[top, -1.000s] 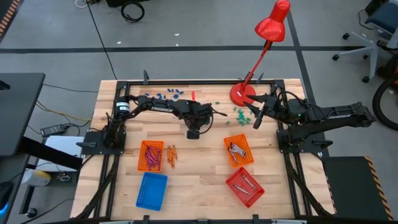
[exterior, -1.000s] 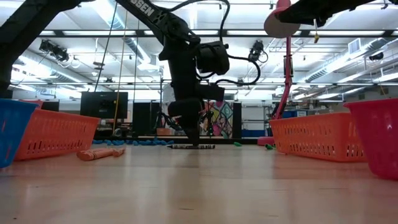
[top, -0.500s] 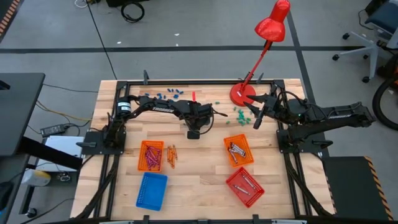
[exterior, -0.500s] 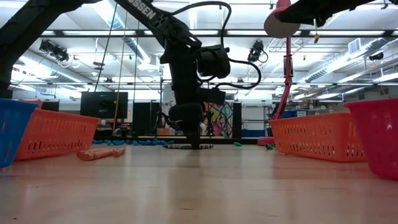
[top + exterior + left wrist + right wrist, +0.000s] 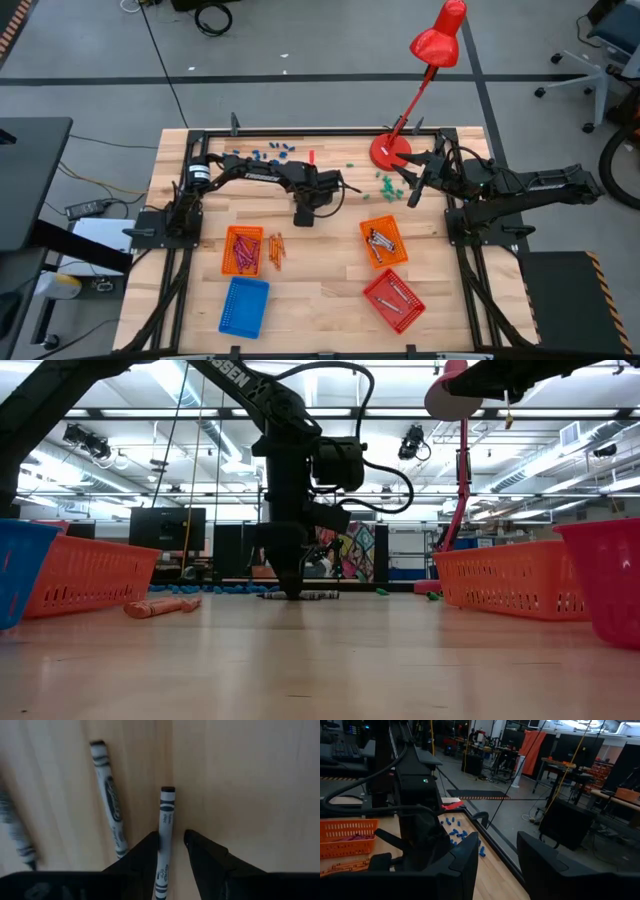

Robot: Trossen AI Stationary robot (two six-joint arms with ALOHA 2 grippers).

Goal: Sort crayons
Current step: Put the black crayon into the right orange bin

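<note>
My left gripper [image 5: 303, 215] points down at the table's middle, its tips at the tabletop [image 5: 288, 592]. It is open. Its two fingers stand on either side of a grey crayon [image 5: 166, 820] that lies flat on the wood. Two more grey crayons [image 5: 109, 815] [image 5: 15, 830] lie beside it. My right gripper [image 5: 412, 195] is open and empty [image 5: 495, 870]. It hovers above the table near the lamp's base, by a few green crayons [image 5: 385, 182]. My left gripper stands over the grey crayon from above, one finger on each long side. One finger [image 5: 147, 855] is right at the crayon's side [image 5: 162, 850]; I cannot tell whether it touches. The other finger [image 5: 202, 852] stands a little apart. The crayon lies flat on the table.
Blue crayons [image 5: 270, 152] and a red one [image 5: 311, 155] lie by the far edge. Orange crayons [image 5: 276, 248] lie beside the left orange basket [image 5: 243, 250]. A blue basket [image 5: 245, 305], a second orange basket [image 5: 384, 241], a red basket [image 5: 393, 298] and a red lamp [image 5: 390, 150] stand around.
My left gripper has gone a little toward the table's left edge, staying low at the tabletop and pointing down. My right gripper has kept still.
</note>
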